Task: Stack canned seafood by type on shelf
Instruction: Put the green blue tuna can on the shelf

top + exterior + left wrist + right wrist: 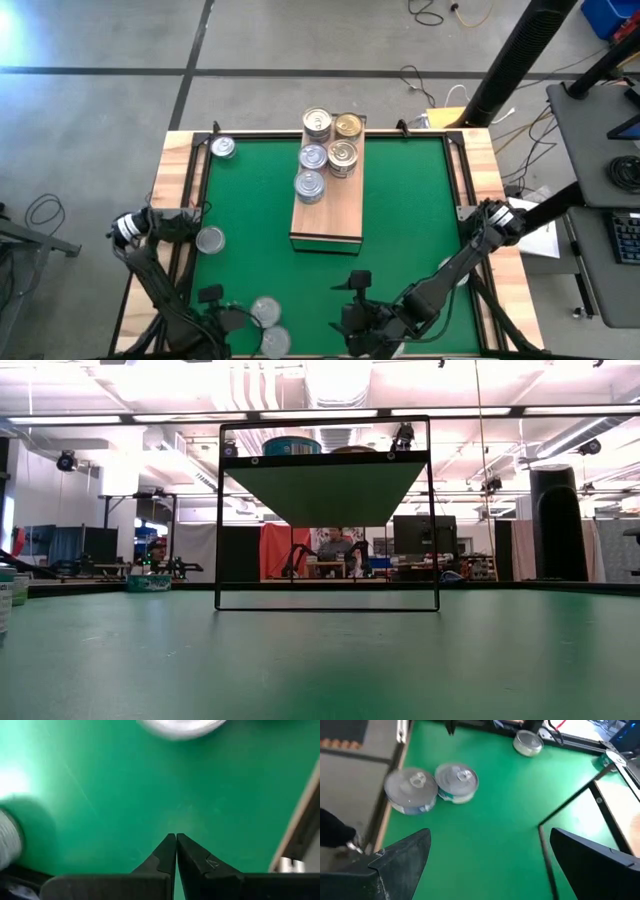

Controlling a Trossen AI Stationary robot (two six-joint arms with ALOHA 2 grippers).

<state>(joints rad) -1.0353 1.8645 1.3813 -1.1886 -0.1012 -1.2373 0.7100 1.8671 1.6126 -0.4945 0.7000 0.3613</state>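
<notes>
Five tins (325, 153) are sitting on the shelf (334, 215) at the desk's (400, 210) far edge, gold tops (347, 125) apparently grouped apart from silver. Four loose silver-topped tins (264, 310) are waiting along the left edge. Near them the left tool (232, 320) is hanging pressed together, empty; the right tool (350, 318), spread wide, is facing them.

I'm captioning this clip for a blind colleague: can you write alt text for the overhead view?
Five round cans sit at the far end of a light-wood shelf lying on a green table; two are gold-topped, three silver. Four more silver cans lie loose along the left side. At the near edge, the left hand is shut and the right hand open, both empty.
</notes>
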